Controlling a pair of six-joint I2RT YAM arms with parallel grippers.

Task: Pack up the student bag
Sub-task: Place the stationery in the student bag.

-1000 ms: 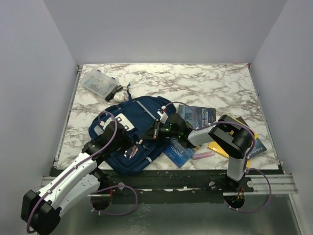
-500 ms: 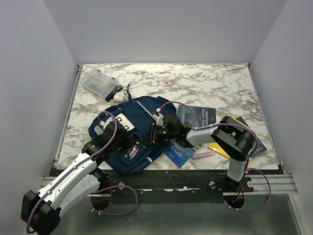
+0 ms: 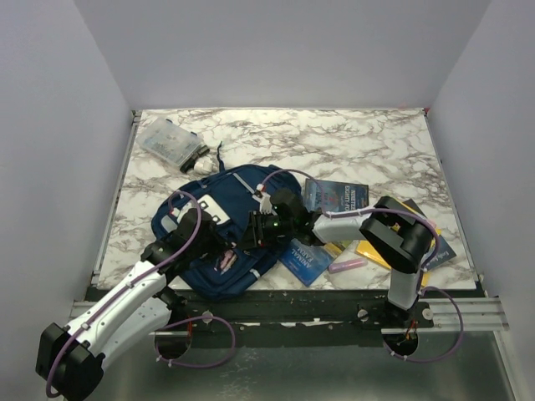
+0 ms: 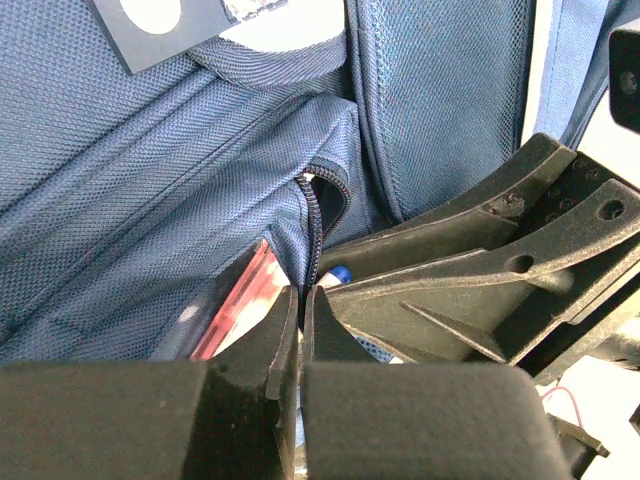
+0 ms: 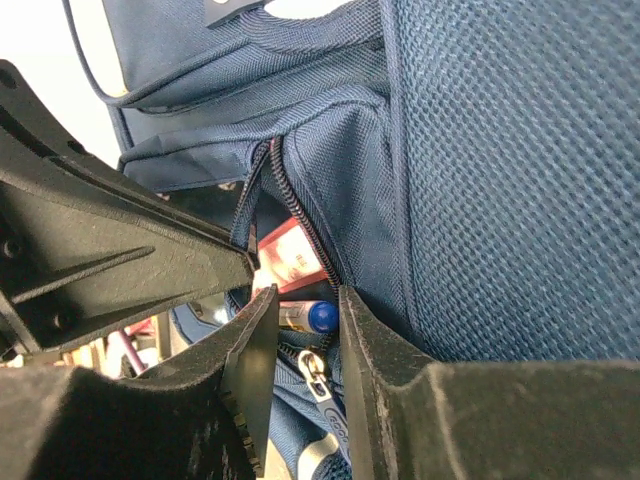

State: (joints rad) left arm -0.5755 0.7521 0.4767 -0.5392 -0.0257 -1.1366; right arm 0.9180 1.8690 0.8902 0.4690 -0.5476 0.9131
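both left hand (image 4: 300,297) & right hand (image 5: 308,300) at student bag (image 3: 242,188) zip (image 5: 300,225)

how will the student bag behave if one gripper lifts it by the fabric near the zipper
Probably floppy: the student bag is soft woven fabric that folds and gapes around the zipper. It would likely sag rather than lift whole, being large and spread flat. With the pocket open, the blue-capped pen inside might slide out if the bag tips.
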